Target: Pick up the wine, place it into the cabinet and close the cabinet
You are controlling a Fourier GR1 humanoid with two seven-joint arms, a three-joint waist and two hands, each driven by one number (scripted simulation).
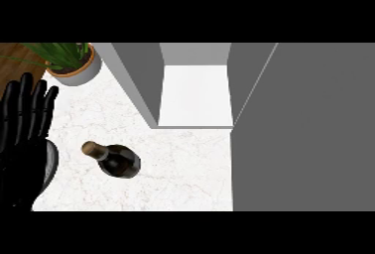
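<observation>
Corked wine bottle (118,160) stands on the counter (183,168). From it: open cabinet (194,94) at one o'clock, potted plant (72,62) at eleven, left hand (22,134) at nine, fingers straight, empty.

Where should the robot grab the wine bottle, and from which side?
Probably round the wide dark body of the wine bottle, below its thin corked neck, since it seems to stand upright. Come in level from the left, where the open left hand shows.
</observation>
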